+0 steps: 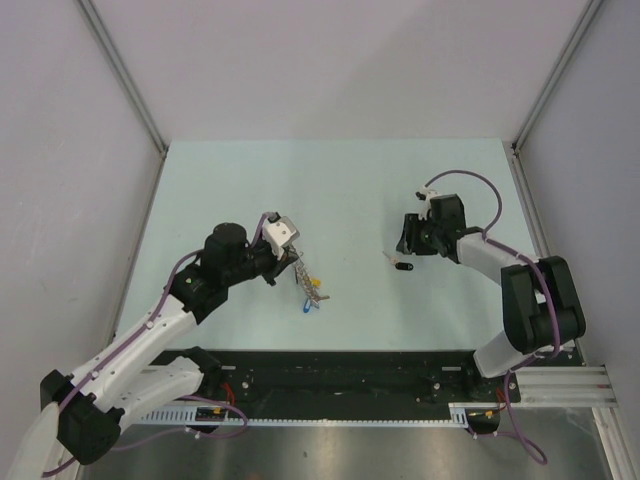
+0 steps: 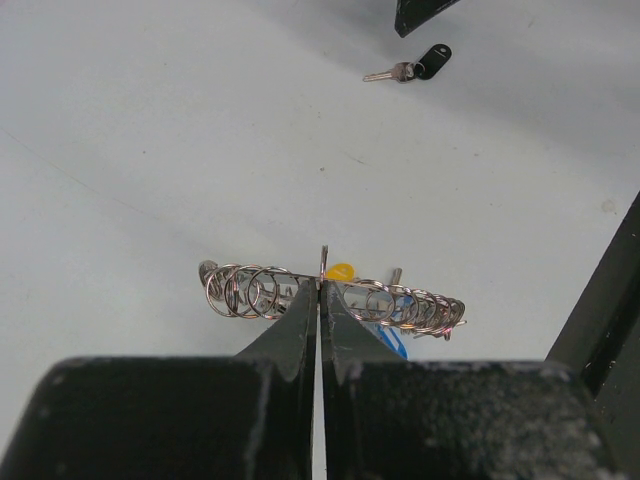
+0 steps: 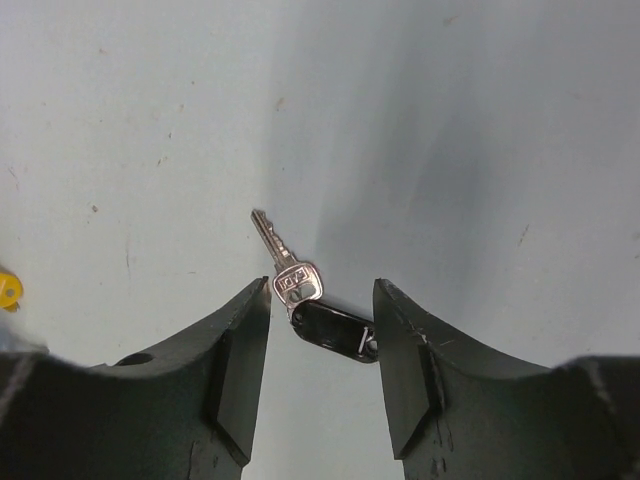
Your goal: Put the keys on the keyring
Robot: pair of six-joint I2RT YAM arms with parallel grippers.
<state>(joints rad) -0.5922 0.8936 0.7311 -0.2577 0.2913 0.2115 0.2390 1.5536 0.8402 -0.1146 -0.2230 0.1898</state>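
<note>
Left hand (image 2: 320,300) clenches the keyring (image 2: 245,290) by its thin edge, which could twist loose. Right hand (image 3: 322,292), released, straddles the black key (image 3: 300,285) and might knock it aside.

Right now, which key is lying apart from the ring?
The black key, alone on the table below the right gripper; the yellow key and blue key sit at the ring pinched in the left gripper.

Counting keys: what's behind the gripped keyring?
A yellow key head and a blue key head show behind the keyring; its coils and the left end effector hide the rest.
</note>
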